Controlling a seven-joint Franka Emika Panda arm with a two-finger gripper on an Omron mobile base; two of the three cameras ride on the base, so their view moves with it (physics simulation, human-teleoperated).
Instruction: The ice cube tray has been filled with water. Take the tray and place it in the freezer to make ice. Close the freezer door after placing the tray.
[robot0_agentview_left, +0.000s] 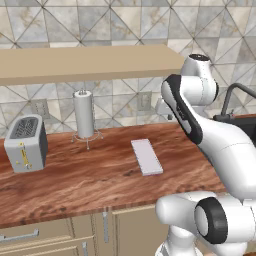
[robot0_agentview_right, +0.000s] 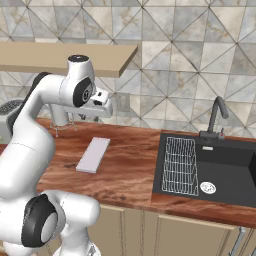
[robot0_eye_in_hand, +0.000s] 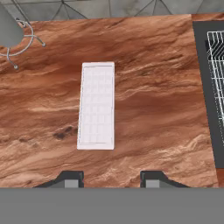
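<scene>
The ice cube tray lies flat on the wooden counter, a thin pale slab pointing lengthwise away from the front edge. In the hand view the tray shows its grid of cells, just ahead of my gripper. The gripper's two dark fingertips stand apart with nothing between them, so it is open. It hovers well above the counter, looking straight down at the tray. The hand hangs at about shelf height. The freezer and the freezer door are out of view.
A silver toaster sits at the counter's left, a paper towel holder behind the tray. A wooden shelf runs overhead. To the right is a black sink with a wire rack and faucet.
</scene>
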